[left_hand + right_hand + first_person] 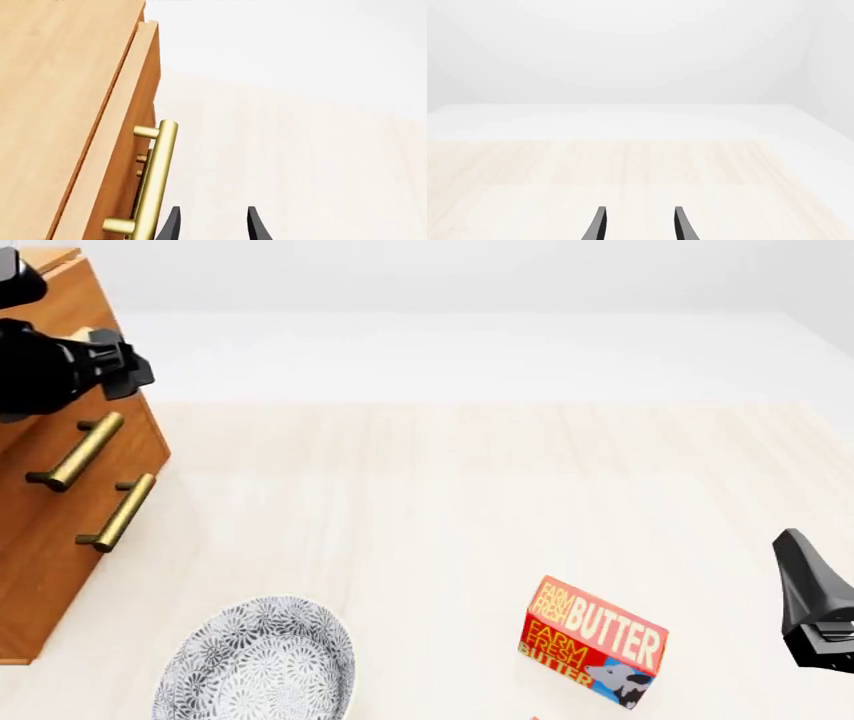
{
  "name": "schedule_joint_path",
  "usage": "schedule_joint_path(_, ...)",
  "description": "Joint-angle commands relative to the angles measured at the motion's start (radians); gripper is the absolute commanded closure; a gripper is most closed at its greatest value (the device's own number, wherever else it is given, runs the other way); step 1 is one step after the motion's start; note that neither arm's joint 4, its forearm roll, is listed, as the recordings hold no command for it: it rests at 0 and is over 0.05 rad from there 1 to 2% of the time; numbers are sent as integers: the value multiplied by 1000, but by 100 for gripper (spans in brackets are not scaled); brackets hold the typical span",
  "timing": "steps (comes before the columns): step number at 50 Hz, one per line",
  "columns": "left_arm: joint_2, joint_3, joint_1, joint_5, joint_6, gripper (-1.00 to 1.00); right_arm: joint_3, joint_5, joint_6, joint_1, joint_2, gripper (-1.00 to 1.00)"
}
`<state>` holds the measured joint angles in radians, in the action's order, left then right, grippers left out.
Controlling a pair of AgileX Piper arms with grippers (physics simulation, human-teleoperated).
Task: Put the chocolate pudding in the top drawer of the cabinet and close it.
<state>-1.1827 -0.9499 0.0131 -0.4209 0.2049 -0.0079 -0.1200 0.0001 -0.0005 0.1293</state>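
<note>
The wooden cabinet (40, 570) stands at the table's far left. My left gripper (134, 368) is high against its upper front, and the arm hides the top drawer's handle in the front view. In the left wrist view the top drawer front (130, 140) and its brass bar handle (155, 180) lie just beside my open left gripper (213, 227); the handle is outside the fingers, not between them. My right gripper (798, 560) is at the right edge, open and empty (640, 227). The chocolate pudding is out of view.
Two lower brass handles (78, 452) (118, 512) show on the cabinet front. A red-orange butter box (594, 642) lies front right of centre. A grey patterned plate (260, 665) sits front left, near the cabinet's base.
</note>
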Motion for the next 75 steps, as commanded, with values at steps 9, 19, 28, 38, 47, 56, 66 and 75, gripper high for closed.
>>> schedule_joint_path(9, 6, 19, 67, -3, -24, -100, 0, 0, 0, 0, 0, -100)
schedule_joint_path(19, 11, 23, 80, -3, -30, -100, 0, 0, 0, 0, 0, -100)
schedule_joint_path(28, 30, 20, 119, -17, -56, -100, 0, 0, 0, 0, 0, -100)
schedule_joint_path(38, 46, 2, 149, -33, -81, -100, 0, 0, 0, 0, 0, -100)
schedule_joint_path(47, 63, 26, 137, -25, -70, -100, 0, 0, 0, 0, 0, -100)
schedule_joint_path(56, 111, 60, 89, -29, -24, -100, 0, 0, 0, 0, 0, -100)
schedule_joint_path(66, 181, 55, 75, -74, -16, -100, 0, 0, 0, 0, 0, -100)
schedule_joint_path(75, 250, 46, 68, -126, -21, -100, 0, 0, 0, 0, 0, -100)
